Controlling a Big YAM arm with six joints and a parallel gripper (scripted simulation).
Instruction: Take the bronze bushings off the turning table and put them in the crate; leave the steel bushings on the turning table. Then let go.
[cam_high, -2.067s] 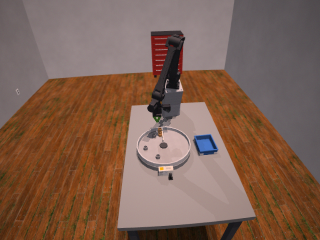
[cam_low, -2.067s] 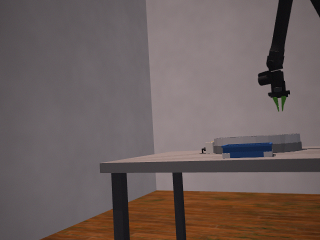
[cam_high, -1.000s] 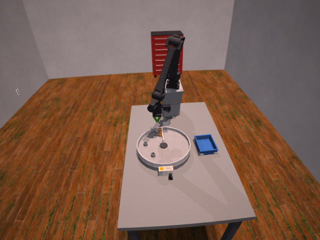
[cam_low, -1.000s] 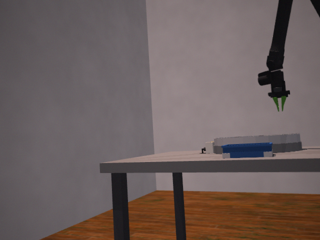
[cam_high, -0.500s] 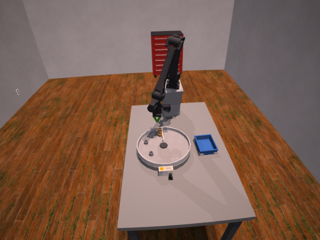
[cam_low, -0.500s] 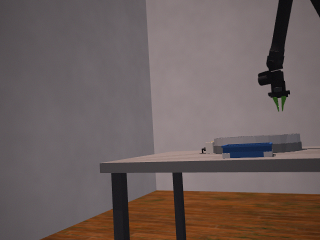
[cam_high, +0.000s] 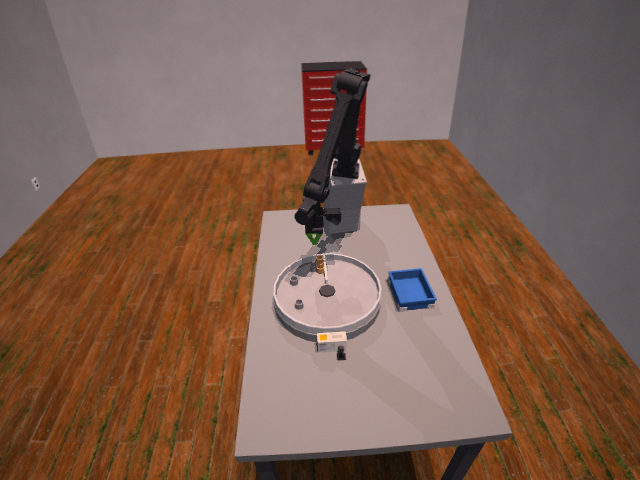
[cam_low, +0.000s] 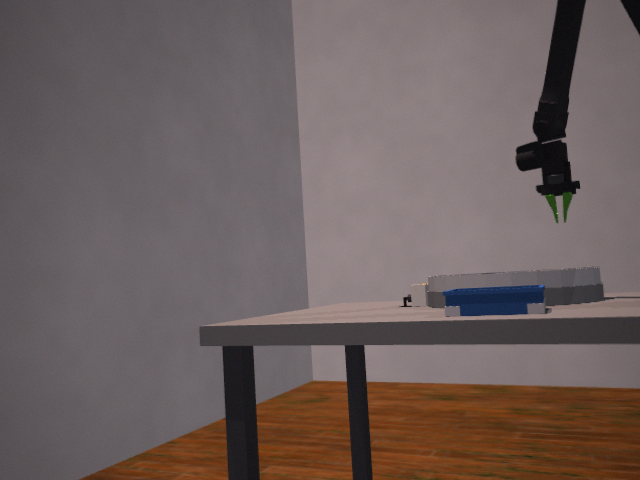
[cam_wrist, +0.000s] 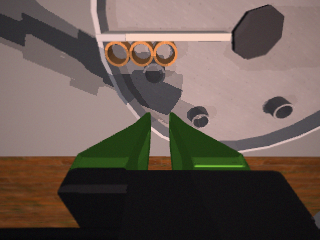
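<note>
Three bronze bushings (cam_high: 320, 263) stand in a row on the grey turning table (cam_high: 326, 297), against a thin white bar near its far rim. In the wrist view they show as orange rings (cam_wrist: 141, 53). Steel bushings sit on the table's left side (cam_high: 294, 280) (cam_high: 298, 304); the wrist view shows them (cam_wrist: 200, 116) (cam_wrist: 278, 107) and a third (cam_wrist: 153, 75) in shadow beside the bronze row. My gripper (cam_high: 313, 238) (cam_low: 560, 219) (cam_wrist: 160, 119) hangs well above the table's far rim, behind the bronze bushings. Its green fingers are nearly together and hold nothing. The blue crate (cam_high: 411, 288) (cam_low: 493, 299) stands right of the turning table, and nothing shows inside it.
A dark hub (cam_high: 326, 290) marks the table's centre, with the white bar (cam_wrist: 162, 36) running from it to the rim. A small white box with an orange label (cam_high: 330, 338) and a small black part (cam_high: 341, 354) sit in front of the table. A red cabinet (cam_high: 333, 103) stands behind the arm.
</note>
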